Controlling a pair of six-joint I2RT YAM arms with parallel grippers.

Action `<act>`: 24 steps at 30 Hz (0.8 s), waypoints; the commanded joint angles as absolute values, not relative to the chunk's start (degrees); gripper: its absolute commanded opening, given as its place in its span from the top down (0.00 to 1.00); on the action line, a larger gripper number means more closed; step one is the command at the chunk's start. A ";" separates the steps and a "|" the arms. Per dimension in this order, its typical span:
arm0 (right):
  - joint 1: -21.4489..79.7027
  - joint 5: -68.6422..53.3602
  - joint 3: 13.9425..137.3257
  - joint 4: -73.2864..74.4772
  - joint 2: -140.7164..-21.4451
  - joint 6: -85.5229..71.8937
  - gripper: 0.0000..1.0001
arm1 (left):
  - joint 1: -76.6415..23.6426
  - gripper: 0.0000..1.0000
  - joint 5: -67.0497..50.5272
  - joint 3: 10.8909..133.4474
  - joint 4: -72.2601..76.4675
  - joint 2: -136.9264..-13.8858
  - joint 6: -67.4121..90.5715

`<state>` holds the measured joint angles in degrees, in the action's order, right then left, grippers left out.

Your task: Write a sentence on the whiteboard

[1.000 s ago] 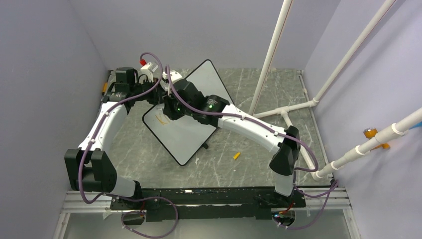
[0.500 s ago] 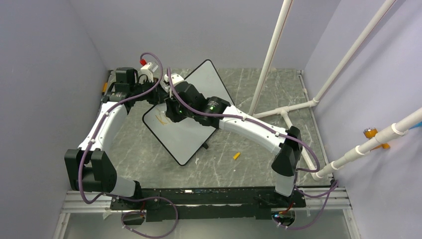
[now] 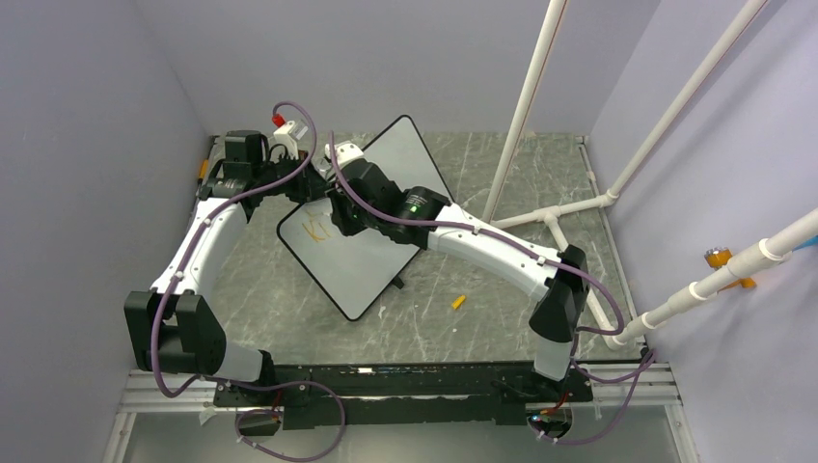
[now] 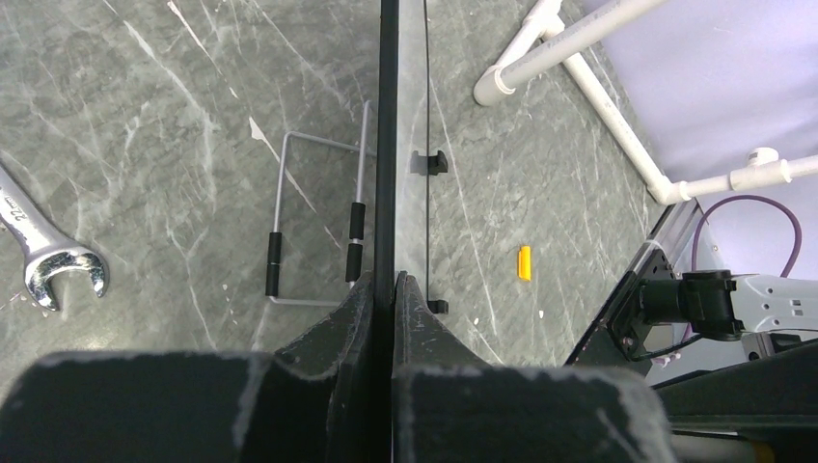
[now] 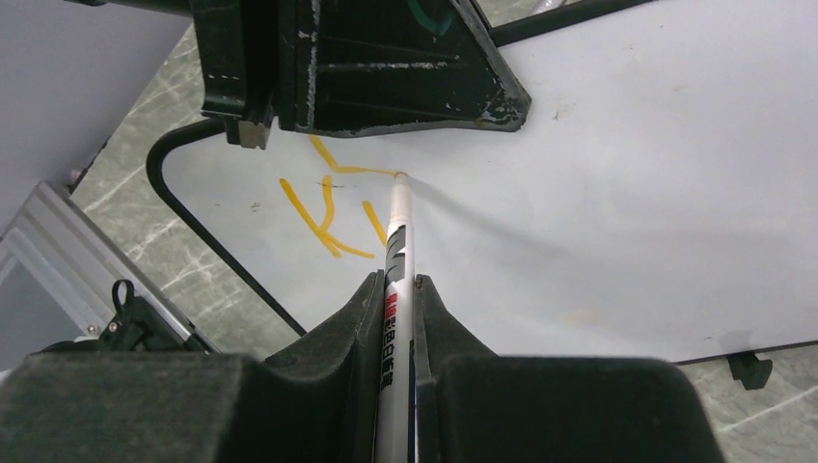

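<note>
Pinches the whiteboard [image 3: 368, 275] by its black-framed edge with the left gripper [image 4: 394, 287], jaws closed tight on the frame, at about 10 o'clock of the board in the overhead view. Behind the board, a wire stand [image 4: 318, 224] over the grey marble-patterned table [image 3: 289, 309]. Clamps a marker [image 5: 396, 246] in the right gripper [image 5: 395, 289], fingers [image 5: 352, 323] squeezed onto the white barrel; red and dark print along it, too small to read. Touches the tip to the white face at the end of an angular orange line, part of the sentence [image 5: 326, 207]. At 8 o'clock of the tip, a K-like shape plus one short stroke, no whole word legible. At 9 o'clock of the left wrist view, on the table, a spanner [image 4: 43, 253] stamped "22". At 4 o'clock of the board, an orange cap [image 3: 459, 302] lying apart.
</note>
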<state>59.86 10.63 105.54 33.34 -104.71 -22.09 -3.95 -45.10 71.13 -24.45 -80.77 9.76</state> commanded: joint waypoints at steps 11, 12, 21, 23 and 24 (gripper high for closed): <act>59.55 11.34 104.58 32.61 -102.93 -21.83 1.00 | -4.22 1.00 -44.00 71.51 -22.02 -78.05 7.05; 59.61 11.15 104.06 32.54 -102.82 -22.02 1.00 | -4.22 1.00 -43.95 71.46 -22.03 -78.05 7.09; 59.58 10.16 97.73 31.66 -100.41 -24.04 1.00 | -4.22 1.00 -44.04 71.53 -22.04 -77.89 7.08; 59.57 9.96 97.24 31.64 -100.08 -24.33 1.00 | -4.20 1.00 -44.06 71.47 -22.04 -77.79 7.05; 59.60 9.94 97.35 31.64 -100.04 -24.34 1.00 | -4.22 1.00 -44.06 71.47 -21.97 -77.75 7.11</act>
<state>59.79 10.15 98.08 32.99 -102.02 -23.18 -3.95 -44.93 71.05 -24.47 -80.71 9.72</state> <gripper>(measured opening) 0.142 0.107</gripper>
